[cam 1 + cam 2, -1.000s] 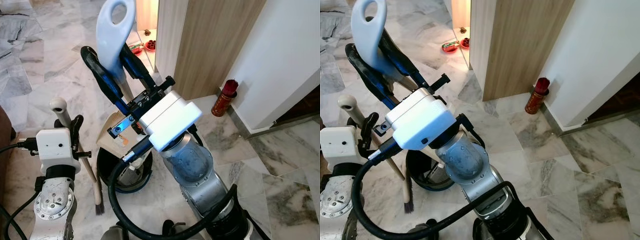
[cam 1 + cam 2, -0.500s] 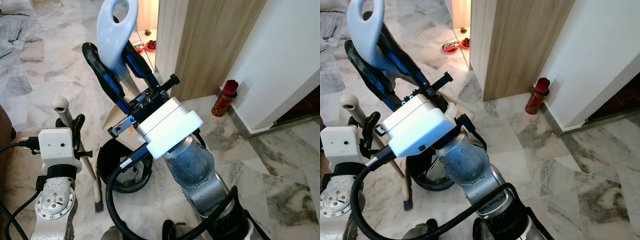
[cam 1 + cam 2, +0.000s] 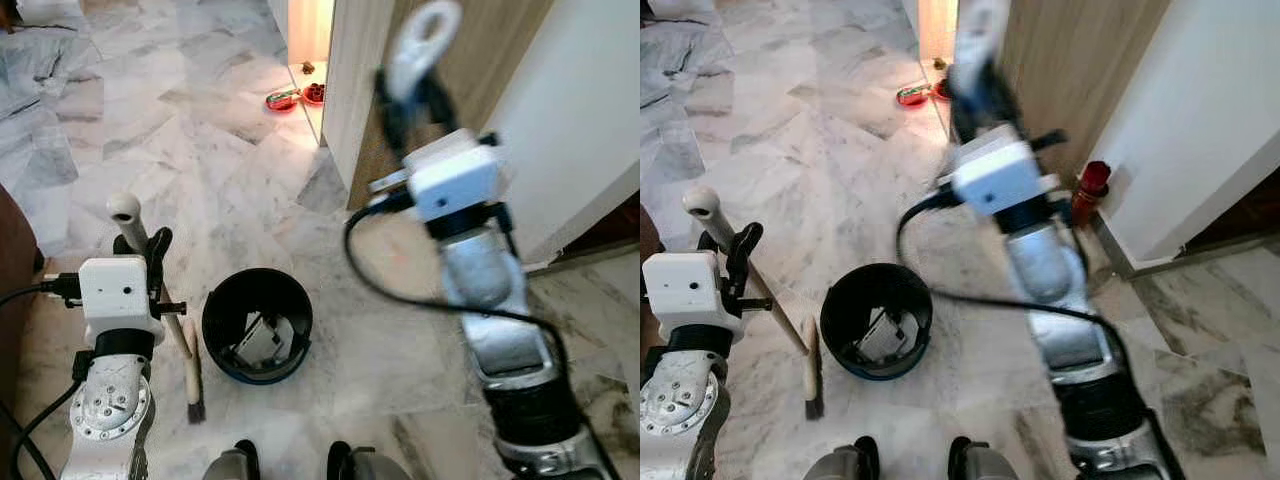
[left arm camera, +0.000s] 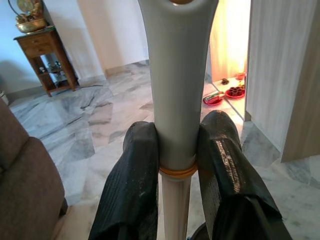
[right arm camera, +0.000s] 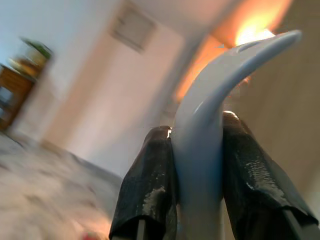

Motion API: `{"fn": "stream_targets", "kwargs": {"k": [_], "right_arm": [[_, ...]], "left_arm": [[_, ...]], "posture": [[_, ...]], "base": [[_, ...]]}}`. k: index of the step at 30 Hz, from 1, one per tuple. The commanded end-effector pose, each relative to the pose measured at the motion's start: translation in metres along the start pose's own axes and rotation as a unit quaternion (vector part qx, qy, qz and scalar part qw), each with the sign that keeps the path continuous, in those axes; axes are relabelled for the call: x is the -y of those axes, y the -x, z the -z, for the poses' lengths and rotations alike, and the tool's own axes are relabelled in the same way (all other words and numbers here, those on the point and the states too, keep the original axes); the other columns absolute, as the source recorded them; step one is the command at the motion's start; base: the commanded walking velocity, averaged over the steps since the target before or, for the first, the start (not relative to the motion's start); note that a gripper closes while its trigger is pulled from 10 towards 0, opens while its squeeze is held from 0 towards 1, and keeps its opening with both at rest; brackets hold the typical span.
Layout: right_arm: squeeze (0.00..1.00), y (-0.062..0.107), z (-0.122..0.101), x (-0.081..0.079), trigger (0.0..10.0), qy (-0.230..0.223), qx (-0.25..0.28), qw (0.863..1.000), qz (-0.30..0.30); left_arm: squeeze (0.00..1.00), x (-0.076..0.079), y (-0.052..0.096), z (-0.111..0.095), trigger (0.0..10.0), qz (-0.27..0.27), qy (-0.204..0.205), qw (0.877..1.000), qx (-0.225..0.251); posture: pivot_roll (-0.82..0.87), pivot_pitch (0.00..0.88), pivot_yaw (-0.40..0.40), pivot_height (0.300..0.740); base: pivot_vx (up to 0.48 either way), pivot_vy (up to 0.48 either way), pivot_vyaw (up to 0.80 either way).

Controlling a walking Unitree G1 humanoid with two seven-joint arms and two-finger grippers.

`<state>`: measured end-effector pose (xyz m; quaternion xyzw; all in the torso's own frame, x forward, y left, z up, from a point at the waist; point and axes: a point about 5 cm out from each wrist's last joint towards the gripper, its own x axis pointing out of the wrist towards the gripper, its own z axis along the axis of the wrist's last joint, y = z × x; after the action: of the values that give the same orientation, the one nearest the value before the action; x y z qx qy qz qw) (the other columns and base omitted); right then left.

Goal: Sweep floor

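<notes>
Gripping the broom handle (image 4: 176, 100), the left gripper (image 4: 175, 165) stands by the black bin (image 3: 256, 322); the blurry right gripper (image 5: 197, 165) seems clamped on a pale dustpan handle (image 5: 210, 115)

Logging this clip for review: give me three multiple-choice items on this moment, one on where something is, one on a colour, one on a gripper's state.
1. Where does the black bucket stand?
A. On the marble floor, beside the broom head
B. On a wooden side table
C. Against the white wall

2. What colour is the cylinder by the white wall's corner?
A. Green
B. Red
C. Blue

3. What is the left gripper doing?
A. Hanging open
B. Shut on the broom handle
C. Shut on the bucket rim

Answers: 1 A, the bucket sits on the marble floor next to the broom head. 2 B, it is red with a gold base. 3 B, in the left wrist view both black fingers press the broom handle.
</notes>
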<state>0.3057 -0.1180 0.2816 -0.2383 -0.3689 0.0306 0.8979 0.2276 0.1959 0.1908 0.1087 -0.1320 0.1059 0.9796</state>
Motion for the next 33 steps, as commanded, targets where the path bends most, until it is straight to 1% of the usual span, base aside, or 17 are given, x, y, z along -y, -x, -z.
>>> {"fn": "stream_targets", "kwargs": {"k": [1,2,4,6,7,8,11,12,13,15,20,25,33], "right_arm": [[0.00,0.005,0.010,0.007,10.0,-0.022,-0.036,0.999,0.032],[0.00,0.008,0.016,0.009,10.0,-0.026,-0.055,0.997,0.040],[0.00,0.013,0.024,0.010,10.0,-0.038,-0.077,0.995,0.046],[0.00,0.016,0.030,0.010,10.0,-0.053,-0.097,0.992,0.056],[0.00,0.016,0.030,0.010,10.0,-0.053,-0.097,0.992,0.056],[0.00,0.019,0.036,0.010,10.0,-0.077,-0.115,0.988,0.067],[0.00,0.023,0.044,0.012,10.0,-0.087,-0.139,0.984,0.076],[0.00,0.026,0.050,0.014,10.0,-0.090,-0.150,0.981,0.082],[0.00,0.026,0.050,0.014,10.0,-0.090,-0.150,0.981,0.082],[0.00,0.030,0.059,0.022,10.0,-0.092,-0.169,0.976,0.097],[0.00,0.032,0.064,0.025,10.0,-0.092,-0.178,0.974,0.104],[0.00,0.035,0.068,0.025,10.0,-0.094,-0.182,0.974,0.100],[0.00,0.037,0.072,0.019,10.0,-0.120,-0.189,0.969,0.105]], "left_arm": [[0.00,-0.004,0.001,-0.005,10.0,0.000,-0.008,1.000,0.017],[0.00,-0.005,0.001,-0.005,10.0,-0.002,-0.006,1.000,0.016],[0.00,-0.007,0.002,-0.004,10.0,-0.006,-0.003,1.000,0.014],[0.00,-0.009,0.003,-0.004,10.0,-0.012,0.002,1.000,0.012],[0.00,-0.009,0.003,-0.004,10.0,-0.012,0.002,1.000,0.012],[0.00,-0.011,0.003,-0.003,10.0,-0.016,0.006,1.000,0.010],[0.00,-0.013,0.004,-0.003,10.0,-0.020,0.010,1.000,0.009],[0.00,-0.013,0.005,-0.003,10.0,-0.022,0.011,1.000,0.007],[0.00,-0.013,0.005,-0.003,10.0,-0.022,0.011,1.000,0.007],[0.00,-0.015,0.007,0.000,10.0,-0.026,0.013,1.000,0.001],[0.00,-0.014,0.009,0.002,10.0,-0.026,0.017,1.000,-0.006],[0.00,-0.013,0.010,0.005,10.0,-0.022,0.023,0.999,-0.015],[0.00,-0.010,0.013,0.010,10.0,-0.020,0.039,0.999,-0.028]], "posture": [[0.02,0.199,-0.053,0.740],[0.02,0.195,-0.052,0.740],[0.02,0.191,-0.050,0.740],[0.02,0.189,-0.049,0.740],[0.02,0.189,-0.049,0.740],[0.02,0.187,-0.048,0.740],[0.02,0.190,-0.048,0.740],[0.02,0.194,-0.048,0.740],[0.02,0.194,-0.048,0.740],[0.02,0.201,-0.050,0.740],[0.02,0.210,-0.051,0.740],[0.01,0.214,-0.051,0.740],[0.01,0.227,-0.055,0.740]], "base": [[0.000,0.000,0.00],[0.000,0.000,0.00],[0.000,0.000,0.00],[0.000,0.000,0.00],[0.000,0.000,0.00],[0.000,0.000,0.00],[0.000,0.000,0.00],[0.000,0.000,0.00],[0.000,0.000,0.00],[0.000,0.000,0.00],[0.000,0.000,0.00],[0.000,0.000,0.00],[0.000,0.000,0.00]]}}
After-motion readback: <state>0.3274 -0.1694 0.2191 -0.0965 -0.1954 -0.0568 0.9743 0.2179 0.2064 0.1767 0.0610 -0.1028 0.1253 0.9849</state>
